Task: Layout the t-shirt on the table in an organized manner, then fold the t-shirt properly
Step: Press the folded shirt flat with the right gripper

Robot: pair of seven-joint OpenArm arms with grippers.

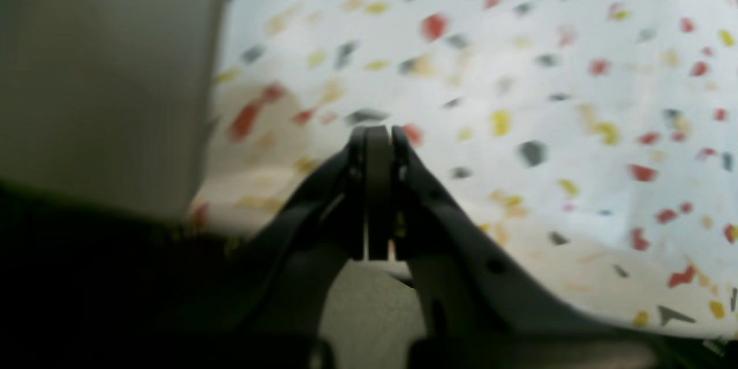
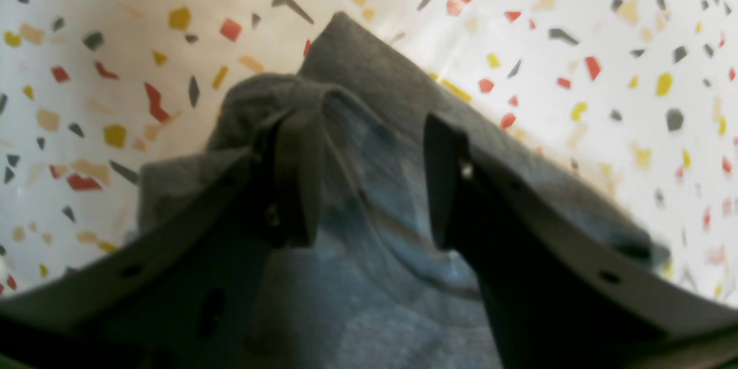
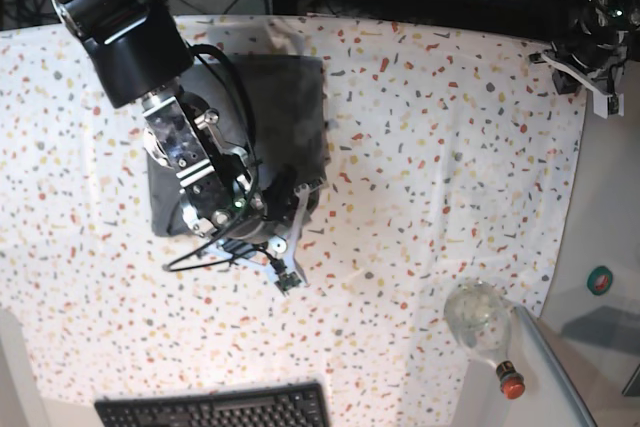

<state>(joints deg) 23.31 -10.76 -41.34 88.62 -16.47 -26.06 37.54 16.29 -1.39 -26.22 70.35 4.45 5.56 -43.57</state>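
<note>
In the right wrist view, nearest to the lens, the two dark fingers of the right gripper stand apart, one on each side of a raised ridge of cloth; a tuft seems to cling to one finger, but the other is clear of it, so I judge that nothing is firmly held. That cloth is the plain heather-grey soft cotton t-shirt, which lies as a compact dark bundle on the far part of the counter, a wide flat surface under a white cover with red, yellow and grey flecks. In the base view the right arm reaches across the garment with its wrist bent down over the near edge of the bundle. The left gripper is pulled back near the counter's edge, well apart from the shirt; its fingers are pressed together with nothing between them, and only speckled cover shows beyond. Judging from how it lies, the shirt already looks folded into a rough block, so the task seems near its end, with the right fingers about to pinch the cloth. The next move probably calls for closing them on the raised ridge. A black keyboard and a clear bottle with a red cap rest near the front.
</note>
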